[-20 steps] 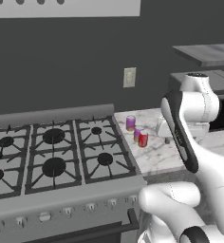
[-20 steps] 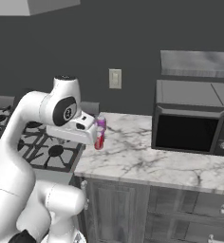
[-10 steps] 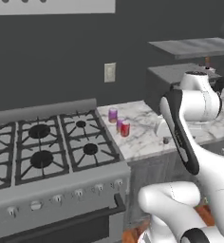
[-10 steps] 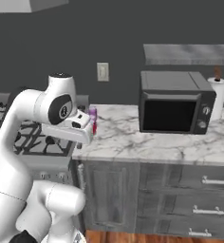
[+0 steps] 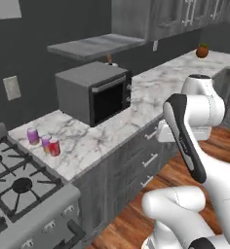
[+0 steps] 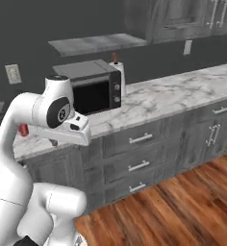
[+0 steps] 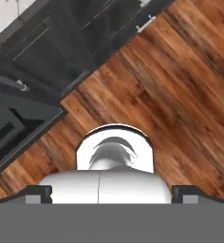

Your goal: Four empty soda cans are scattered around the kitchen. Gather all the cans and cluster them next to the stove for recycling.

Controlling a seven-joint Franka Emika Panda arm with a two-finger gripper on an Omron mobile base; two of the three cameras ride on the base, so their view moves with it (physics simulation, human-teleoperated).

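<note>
Beside the stove, at the worktop's left end, three upright soda cans stood clustered. Well to their right the claw hung released and empty, facing the wooden floor. No fourth can was visible from here.

A glossy white arm of rounded, bulging segments, with a black band along one link and dark grey rings at joints.
</note>
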